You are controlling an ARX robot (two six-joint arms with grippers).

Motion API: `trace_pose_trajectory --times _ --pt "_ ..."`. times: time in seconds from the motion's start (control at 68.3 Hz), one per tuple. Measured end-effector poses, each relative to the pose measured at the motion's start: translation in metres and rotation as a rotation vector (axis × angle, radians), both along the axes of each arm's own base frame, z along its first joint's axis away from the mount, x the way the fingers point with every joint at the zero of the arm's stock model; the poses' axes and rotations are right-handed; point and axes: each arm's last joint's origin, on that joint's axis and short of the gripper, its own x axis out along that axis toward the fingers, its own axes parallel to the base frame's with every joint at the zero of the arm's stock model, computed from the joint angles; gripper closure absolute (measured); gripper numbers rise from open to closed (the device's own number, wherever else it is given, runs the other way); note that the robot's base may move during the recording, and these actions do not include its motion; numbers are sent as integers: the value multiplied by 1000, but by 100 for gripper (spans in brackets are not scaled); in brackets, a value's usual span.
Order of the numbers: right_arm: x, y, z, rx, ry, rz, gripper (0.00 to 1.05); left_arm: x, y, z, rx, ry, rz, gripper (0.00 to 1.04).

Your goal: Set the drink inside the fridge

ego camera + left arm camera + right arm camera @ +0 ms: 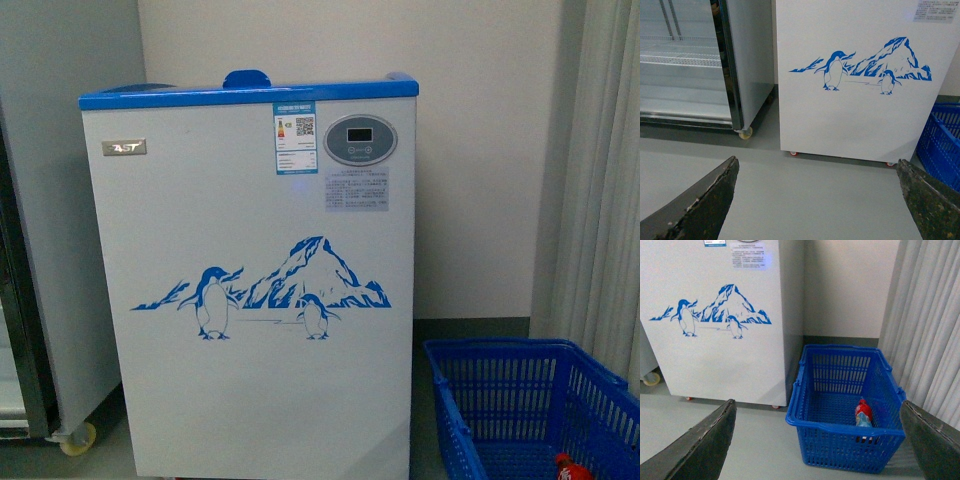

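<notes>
Left hand [816, 162]: fingers [705, 205] spread wide, holding nothing, above bare grey floor [805, 200]. Right hand [816, 402]: likewise spread and empty, well apart from the drink [863, 415]. Drink rests in the bottom of the blue basket [840, 426], red cap visible, toward the side nearer the curtain [930, 330]. Basket stands on the floor just beside the fridge [250, 300], on its right. Fridge faces the robot; its top surface cannot be seen. Grey cabinet [60, 250] on wheels stands at the fridge's left.
</notes>
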Motion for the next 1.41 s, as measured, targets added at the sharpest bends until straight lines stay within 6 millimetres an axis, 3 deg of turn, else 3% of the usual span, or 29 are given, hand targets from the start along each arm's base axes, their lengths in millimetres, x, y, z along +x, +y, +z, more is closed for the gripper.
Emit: trace_pose_trajectory --times 1.406 --pt "0 0 0 0 0 0 7 0 0 0 0 0 1 8"
